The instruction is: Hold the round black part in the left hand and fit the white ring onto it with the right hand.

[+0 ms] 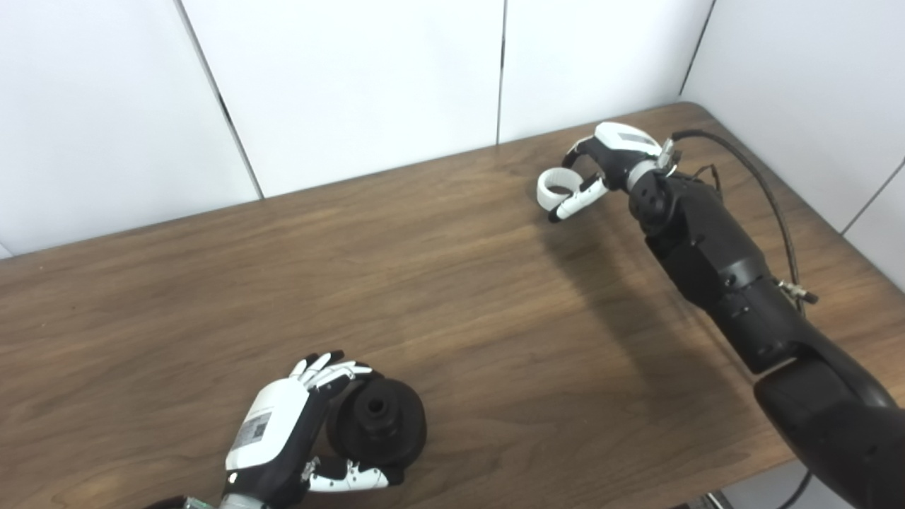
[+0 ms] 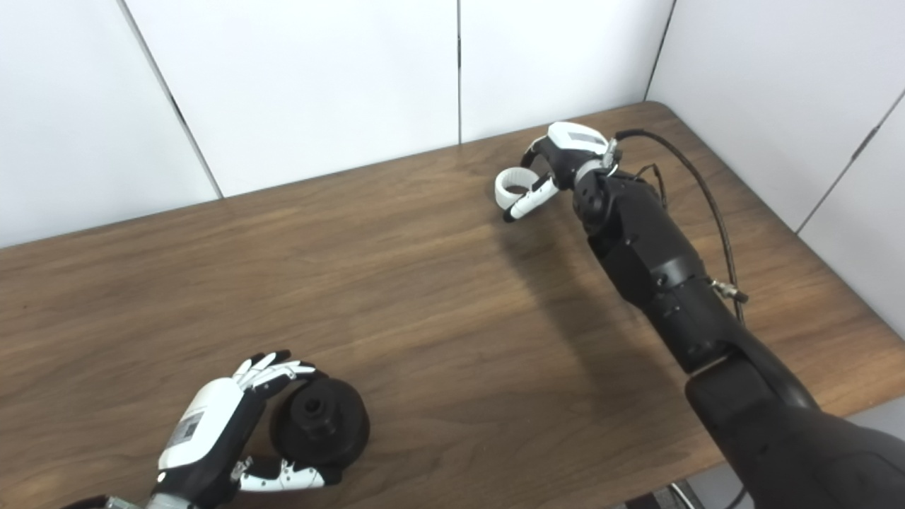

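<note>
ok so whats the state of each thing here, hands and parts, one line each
round black part: on the table near the front edge, hub facing up, left hand closed around it
white ring: far side of the table, not on the black part, right hand at it
left hand: fingers curled around the black part
right hand: fingers and thumb on the ring; lifted or not, cannot tell
table: flat, wooden

Count: 1 round black plastic part with raised centre hub (image 1: 377, 420), 1 white plastic ring (image 1: 553, 186), 1 brown wood-grain table (image 1: 452, 297), 2 black-and-white robot hands: left hand (image 1: 283, 431), right hand (image 1: 601, 166).
</note>
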